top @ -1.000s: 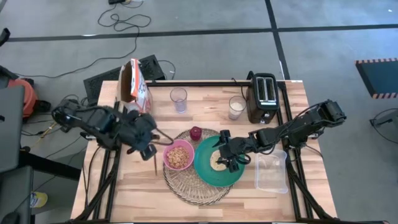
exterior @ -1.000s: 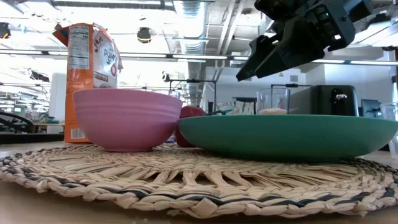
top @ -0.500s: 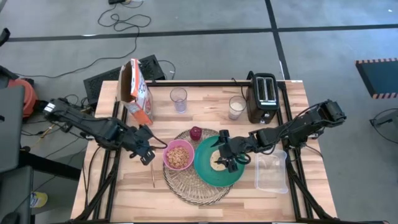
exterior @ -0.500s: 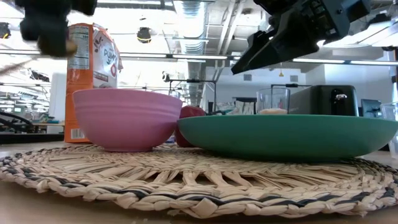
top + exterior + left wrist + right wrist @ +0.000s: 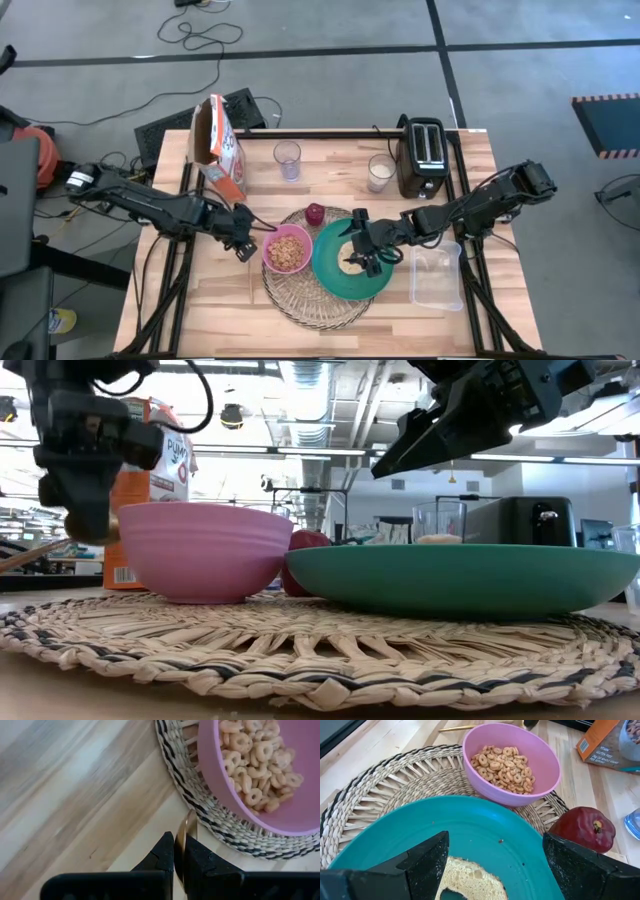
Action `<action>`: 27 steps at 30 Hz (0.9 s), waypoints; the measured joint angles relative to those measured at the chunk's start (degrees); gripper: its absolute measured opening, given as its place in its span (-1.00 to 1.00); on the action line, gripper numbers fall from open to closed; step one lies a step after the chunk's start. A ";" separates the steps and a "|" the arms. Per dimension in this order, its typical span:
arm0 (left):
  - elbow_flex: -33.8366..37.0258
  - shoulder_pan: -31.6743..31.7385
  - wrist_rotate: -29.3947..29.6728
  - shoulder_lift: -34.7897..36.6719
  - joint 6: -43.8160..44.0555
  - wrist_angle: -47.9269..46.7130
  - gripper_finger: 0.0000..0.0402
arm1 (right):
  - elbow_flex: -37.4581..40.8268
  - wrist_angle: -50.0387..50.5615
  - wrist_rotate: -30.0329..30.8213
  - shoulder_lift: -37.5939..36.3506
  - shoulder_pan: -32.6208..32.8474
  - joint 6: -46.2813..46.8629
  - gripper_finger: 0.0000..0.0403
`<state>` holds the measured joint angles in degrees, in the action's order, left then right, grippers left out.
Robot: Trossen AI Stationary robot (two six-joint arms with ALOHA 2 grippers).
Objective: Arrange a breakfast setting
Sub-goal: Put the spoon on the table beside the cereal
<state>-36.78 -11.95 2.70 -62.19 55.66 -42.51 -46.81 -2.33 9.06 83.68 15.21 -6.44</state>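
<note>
Left arm: reaching in from the table's left side, its left gripper (image 5: 243, 247) low over the wood just left of the pink bowl (image 5: 287, 249).
Left claw: clenched on the gold spoon (image 5: 181, 845), as the left wrist view shows, the thin metal pinched edge-on between the two dark fingers (image 5: 162, 857).
Spoon axis: the handle looks to run down and toward the table's front edge from the claw, a thin gold line on the boards just off the wicker mat (image 5: 300, 295); the low view has it slanting at the far left.
Key relation: the bowl lies right of the claw, close beside it, with the mat's rim between them. The left arm is plainly the nearer one for the spoon, and I'd judge the coming move to be a set-down beside the bowl, long axis kept alongside the mat.
Bowl: on the mat's left part, full of cereal rings, touching or nearly touching the teal plate (image 5: 330, 275).
Fruit: the dark-red fruit (image 5: 315, 213) sits at the mat's far edge, between bowl and plate.
Plate: on the mat's right part, bread ring (image 5: 470, 877) lying in it.
Right arm: over the plate, right gripper (image 5: 362, 253) spread wide above the bread, holding nothing.
</note>
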 joint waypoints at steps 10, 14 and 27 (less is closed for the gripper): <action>7.57 2.48 0.09 0.04 -1.21 10.72 -1.00 | 0.00 -0.05 -0.02 0.00 0.01 -0.27 0.73; 10.29 3.21 0.36 0.01 -1.18 15.44 -1.00 | 0.00 -0.07 -0.01 0.00 0.01 -0.26 0.73; 16.03 3.81 7.34 -0.09 0.69 22.19 -0.89 | -0.02 -0.48 -0.02 0.00 0.01 -0.23 0.73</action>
<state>-20.75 -8.14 10.03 -62.28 56.36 -20.33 -46.83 -2.81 9.04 83.68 15.22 -6.68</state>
